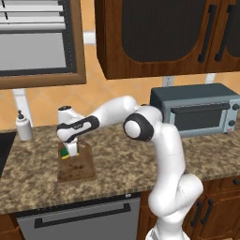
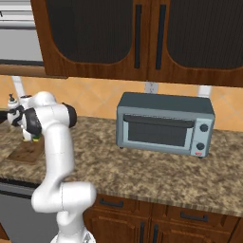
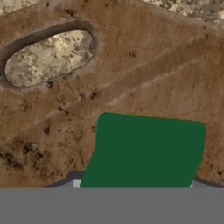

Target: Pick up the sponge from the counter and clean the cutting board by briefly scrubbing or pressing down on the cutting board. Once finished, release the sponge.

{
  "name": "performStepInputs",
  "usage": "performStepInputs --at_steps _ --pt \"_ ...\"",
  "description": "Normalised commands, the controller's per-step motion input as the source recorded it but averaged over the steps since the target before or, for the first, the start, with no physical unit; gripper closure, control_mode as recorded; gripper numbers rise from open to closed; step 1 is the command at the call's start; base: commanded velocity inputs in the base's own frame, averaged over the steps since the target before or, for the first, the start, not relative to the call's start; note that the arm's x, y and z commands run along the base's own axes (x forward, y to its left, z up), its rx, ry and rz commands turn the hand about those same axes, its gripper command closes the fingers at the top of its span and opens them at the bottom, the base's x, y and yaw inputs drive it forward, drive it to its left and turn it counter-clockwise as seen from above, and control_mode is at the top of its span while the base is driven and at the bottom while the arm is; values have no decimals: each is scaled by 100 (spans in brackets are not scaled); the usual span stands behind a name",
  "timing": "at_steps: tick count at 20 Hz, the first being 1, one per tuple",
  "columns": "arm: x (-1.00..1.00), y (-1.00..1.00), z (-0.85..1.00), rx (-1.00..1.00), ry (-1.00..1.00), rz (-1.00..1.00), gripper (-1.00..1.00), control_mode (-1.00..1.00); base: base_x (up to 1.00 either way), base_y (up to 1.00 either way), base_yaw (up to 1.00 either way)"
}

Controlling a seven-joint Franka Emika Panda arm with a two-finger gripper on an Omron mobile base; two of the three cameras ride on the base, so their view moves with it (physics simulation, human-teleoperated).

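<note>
Sponge [image 3: 146, 151] green side up, sitting on the board [image 1: 76, 165] at its far end, near the hole [image 3: 48, 57]. Gripper [image 1: 70, 151] low over it, sponge at the fingers; grip can't be confirmed. Board lies left on the counter [image 1: 117, 166]; toaster oven [image 2: 164, 124] well right.

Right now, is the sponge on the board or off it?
On it: the sponge sits green side up on the board, under the hand.

A glossy white arm [image 1: 164, 154] built of fat rounded segments, with dark grey caps at the joints (one round cap faces me) and a black band near its wrist [image 1: 89, 124]
</note>
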Motion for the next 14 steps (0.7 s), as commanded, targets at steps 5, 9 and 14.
performStepInputs --at_steps 5,9,14 --pt "7 12 -34 -4 7 -1 100 -100 0 0 0" --pt "-24 0 -46 -3 18 0 100 -100 0 0 0" --pt "-74 0 -43 -5 -2 0 100 -100 0 0 0"
